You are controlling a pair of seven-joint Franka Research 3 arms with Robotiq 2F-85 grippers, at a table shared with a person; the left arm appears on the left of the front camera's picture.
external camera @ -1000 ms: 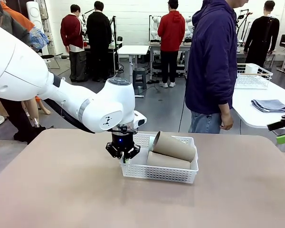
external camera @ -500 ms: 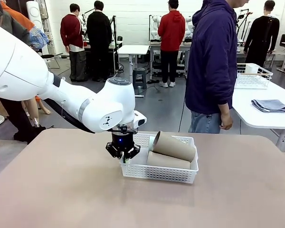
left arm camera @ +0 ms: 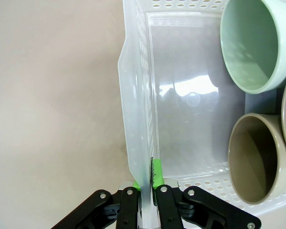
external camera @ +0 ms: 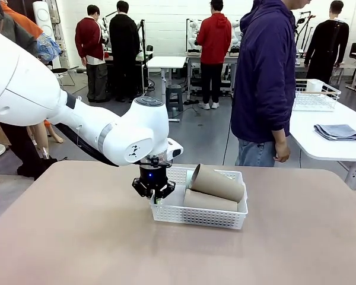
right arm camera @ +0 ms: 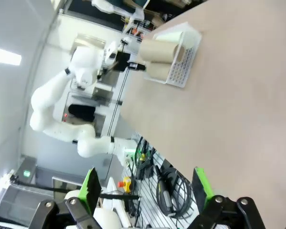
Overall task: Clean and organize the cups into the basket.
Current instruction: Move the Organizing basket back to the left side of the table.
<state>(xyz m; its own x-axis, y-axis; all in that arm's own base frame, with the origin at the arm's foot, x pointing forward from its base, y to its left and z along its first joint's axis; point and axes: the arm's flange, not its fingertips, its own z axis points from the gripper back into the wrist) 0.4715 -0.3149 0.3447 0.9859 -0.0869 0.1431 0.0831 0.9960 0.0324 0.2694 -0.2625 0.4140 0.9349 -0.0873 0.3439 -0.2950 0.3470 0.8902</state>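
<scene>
Left gripper (left arm camera: 146,191) is clamped on the left end wall of the basket (left arm camera: 133,119), one green pad on each side of the thin rim; basket sits mid-table. Inside lie tan cups (external camera: 216,183) plus a mint cup (left arm camera: 250,43), mouths toward the held wall. Judgement: drag slowly and keep the basket flat, since the stacked top cup could roll. Right gripper (right arm camera: 148,188) is moving, wide apart, off the table edge. No readable labels or print anywhere.

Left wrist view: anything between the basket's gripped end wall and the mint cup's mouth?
No. In the left wrist view that stretch is bare basket floor; the mint cup and a tan cup lie at the far side. The left gripper is clamped on the end wall.
</scene>
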